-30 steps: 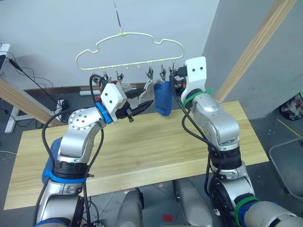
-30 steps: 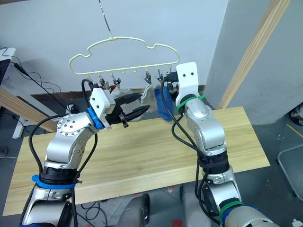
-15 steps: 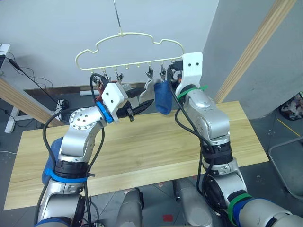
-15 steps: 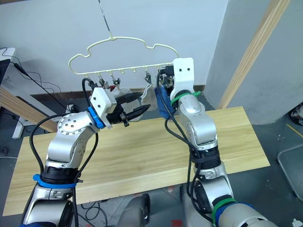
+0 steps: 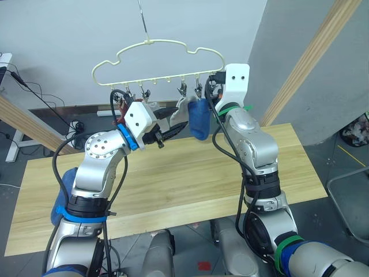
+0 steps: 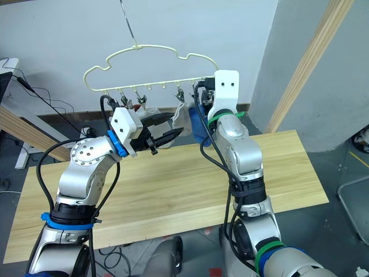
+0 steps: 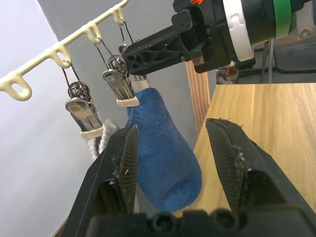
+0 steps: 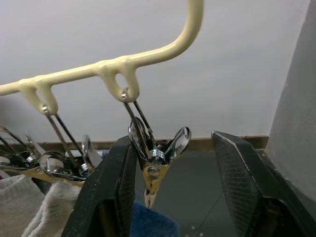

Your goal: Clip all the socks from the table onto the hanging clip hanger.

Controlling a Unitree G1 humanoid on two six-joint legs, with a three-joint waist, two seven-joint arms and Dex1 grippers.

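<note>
While the right gripper (image 8: 170, 197) is raised to the end of the clip hanger (image 5: 158, 55), its two black fingers stand apart on either side of a silver clip (image 8: 155, 165), not closed on it. That clip hangs by a wire loop from the pale yellow bar, and the top of a blue sock (image 5: 199, 118) shows just below it. In the left wrist view the blue sock hangs toe down from a neighbouring clip, with the right gripper's fingers reaching in just above it.

The left gripper (image 7: 173, 163) is held lower, its fingers partly open and empty, pointing at the hanging blue sock from the side. A light grey sock (image 5: 181, 109) hangs beside the blue one, partly behind the left gripper in the head views. Something rust red (image 5: 123, 107) shows at the clips on the hanger's other end, mostly hidden by the left wrist, so I cannot tell how it is clipped.

Below both arms lies the table (image 5: 173, 184), a long top of light wood planks, with a blue cloth item at its left end, partly behind the left arm. Behind it stand a pale wall and a grey panel; slanted wooden poles (image 5: 314, 55) cross the corners, and black cables (image 5: 34, 92) trail along the wall. The hanger's metal hook (image 5: 141, 20) runs out of the picture's top edge.
</note>
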